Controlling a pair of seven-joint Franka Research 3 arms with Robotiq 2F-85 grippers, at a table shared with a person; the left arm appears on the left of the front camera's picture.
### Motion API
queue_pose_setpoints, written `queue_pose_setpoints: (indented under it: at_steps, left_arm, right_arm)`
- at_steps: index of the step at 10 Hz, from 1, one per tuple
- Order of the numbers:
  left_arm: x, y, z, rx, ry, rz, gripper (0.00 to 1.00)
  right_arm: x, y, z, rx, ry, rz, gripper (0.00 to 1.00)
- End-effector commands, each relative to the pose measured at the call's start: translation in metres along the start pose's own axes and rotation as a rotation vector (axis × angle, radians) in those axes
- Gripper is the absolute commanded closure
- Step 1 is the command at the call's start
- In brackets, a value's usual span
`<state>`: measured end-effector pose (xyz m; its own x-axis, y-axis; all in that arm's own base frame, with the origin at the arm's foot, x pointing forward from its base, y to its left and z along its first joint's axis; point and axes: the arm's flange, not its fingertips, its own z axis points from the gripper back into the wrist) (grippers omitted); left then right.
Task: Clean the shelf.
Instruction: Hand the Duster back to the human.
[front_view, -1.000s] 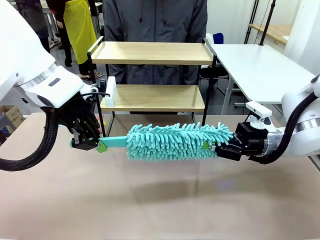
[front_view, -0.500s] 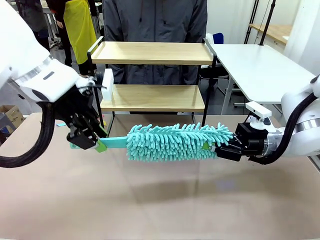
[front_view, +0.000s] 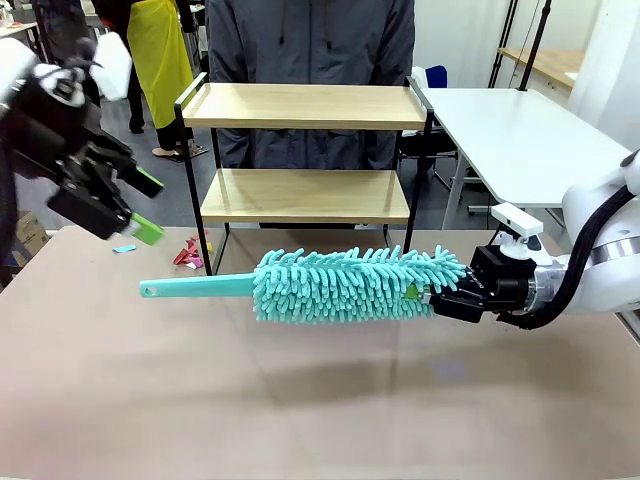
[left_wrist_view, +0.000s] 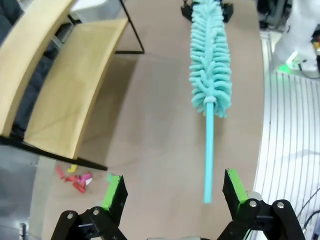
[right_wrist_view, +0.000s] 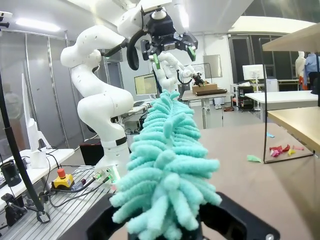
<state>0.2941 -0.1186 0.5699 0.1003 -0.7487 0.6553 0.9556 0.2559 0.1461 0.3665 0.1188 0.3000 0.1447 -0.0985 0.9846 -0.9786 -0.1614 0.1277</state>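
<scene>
The shelf (front_view: 305, 106) stands at the table's far side, its two wooden boards bare; it also appears as the shelf (left_wrist_view: 65, 95) and the shelf (right_wrist_view: 299, 120). A teal fluffy duster (front_view: 350, 283) hangs level just above the table in front of it. My right gripper (front_view: 438, 300) is shut on the duster's right end, and its thin handle (front_view: 195, 289) points left, free. The duster (right_wrist_view: 165, 165) hides my right gripper's fingertips. My left gripper (front_view: 138, 206) is open, up and to the left of the handle tip. In the left wrist view my left gripper (left_wrist_view: 174, 189) hovers over the handle (left_wrist_view: 208, 150).
A person in a dark jacket (front_view: 310, 40) stands behind the shelf. Small coloured paper scraps (front_view: 190, 254) lie on the table by the shelf's left legs, seen too as scraps (left_wrist_view: 75, 177). A white table (front_view: 510, 130) stands at the back right.
My left gripper has let go of the duster's handle, opened wide and risen up and to the left. The duster and my right gripper have stayed put.
</scene>
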Motion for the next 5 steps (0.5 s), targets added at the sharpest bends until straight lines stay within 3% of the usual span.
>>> queue_pose_setpoints:
  at_steps: [1,5]
  left_arm:
    - [-0.045,-0.005,0.016,-0.02,-0.046,-0.003,0.0]
    - [-0.071,0.005,0.039,-0.046,-0.067,0.016,0.0]
  right_arm:
    - [0.002,0.0,0.0,-0.001,-0.001,0.004,1.0]
    - [0.002,0.0,0.0,-0.001,-0.001,0.004,1.0]
